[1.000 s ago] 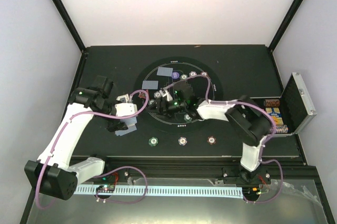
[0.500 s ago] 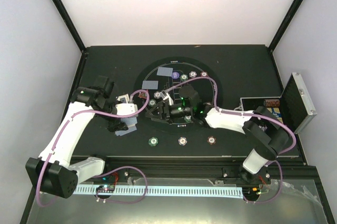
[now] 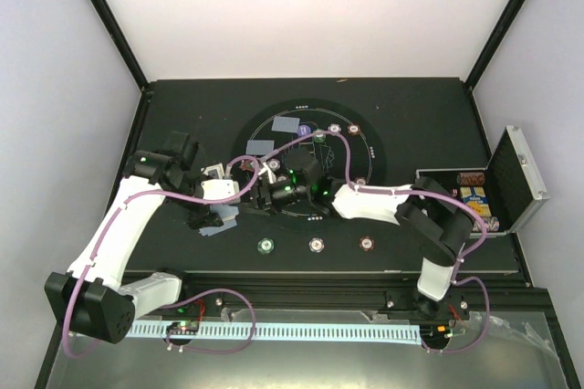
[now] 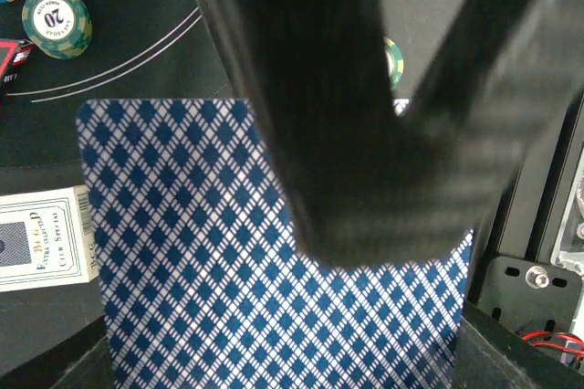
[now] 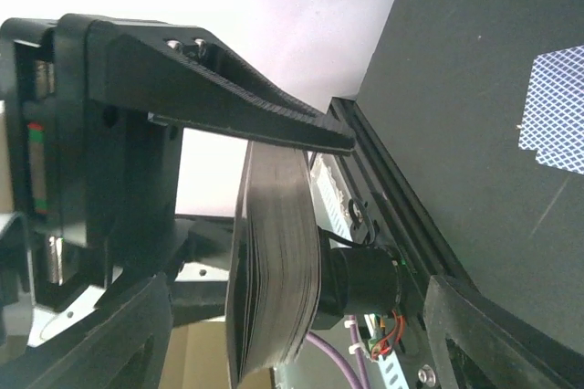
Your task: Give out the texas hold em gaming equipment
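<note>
My left gripper (image 3: pixel 222 215) is shut on a deck of blue diamond-backed playing cards (image 4: pixel 228 252), held left of the round mat (image 3: pixel 365 190). My right gripper (image 3: pixel 252 195) has reached across to it and is open. In the right wrist view the deck (image 5: pixel 274 270) stands edge-on between its wide-apart fingers (image 5: pixel 100 334), touching neither. One of its black fingers (image 4: pixel 319 106) lies across the card back. Two cards (image 3: pixel 286 124) lie face down on the mat. Green (image 3: pixel 265 246), white (image 3: pixel 316 245) and red (image 3: pixel 367 244) chips sit in a row in front.
An open silver-edged case (image 3: pixel 516 179) with more chips stands at the right edge. A card box (image 4: pixel 46 238) and striped chips (image 4: pixel 57 21) lie beside the deck. More chips (image 3: pixel 335 129) rest at the mat's far side. The rail (image 3: pixel 301 298) runs along the near edge.
The right arm has swung left across the mat until its gripper straddles the deck in the left gripper, and its jaws have widened. The left arm and deck have not moved.
</note>
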